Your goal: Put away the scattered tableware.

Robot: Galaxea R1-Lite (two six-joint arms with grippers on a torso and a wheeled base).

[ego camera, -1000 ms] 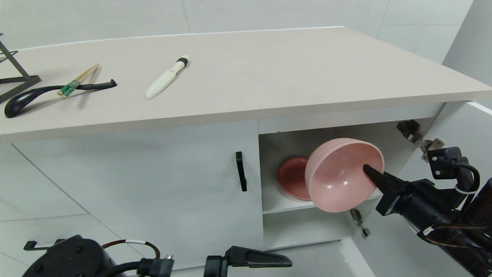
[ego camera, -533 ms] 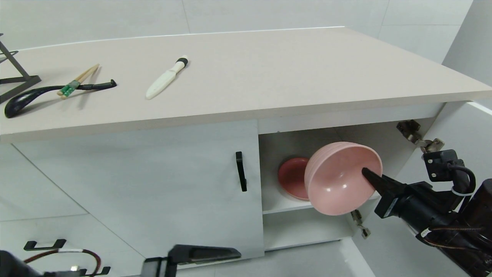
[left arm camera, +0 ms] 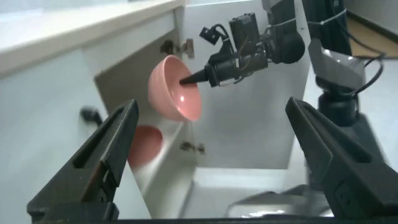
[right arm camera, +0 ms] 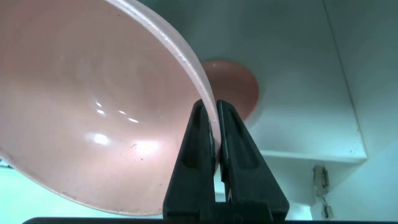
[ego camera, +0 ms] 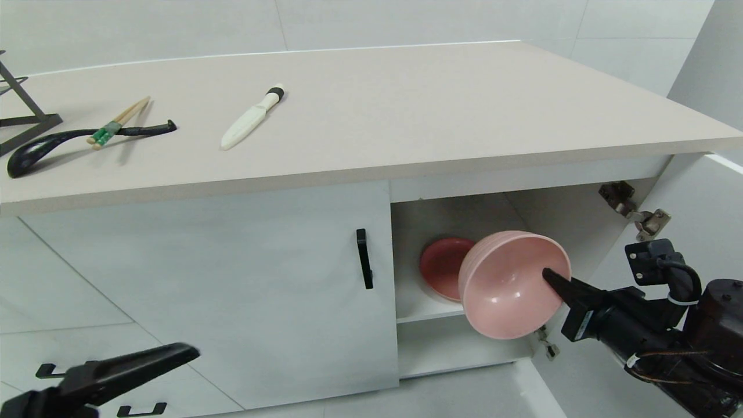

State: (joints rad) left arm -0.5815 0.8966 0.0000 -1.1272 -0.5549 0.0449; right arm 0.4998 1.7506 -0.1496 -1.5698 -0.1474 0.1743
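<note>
So, right gripper was clamped tight on the pink bowl's rim, bowl tilted in front of the red plate. Left gripper was spread wide, empty.

A broad beige matte worktop runs back to a wall of large white tiles. Beneath it stands a white cabinet. Its left door is closed and bears a slim black vertical handle. Its right door hangs open on metal hinges, baring a white shelf. Pale grey floor tiles lie around the base, under soft, even light.
</note>
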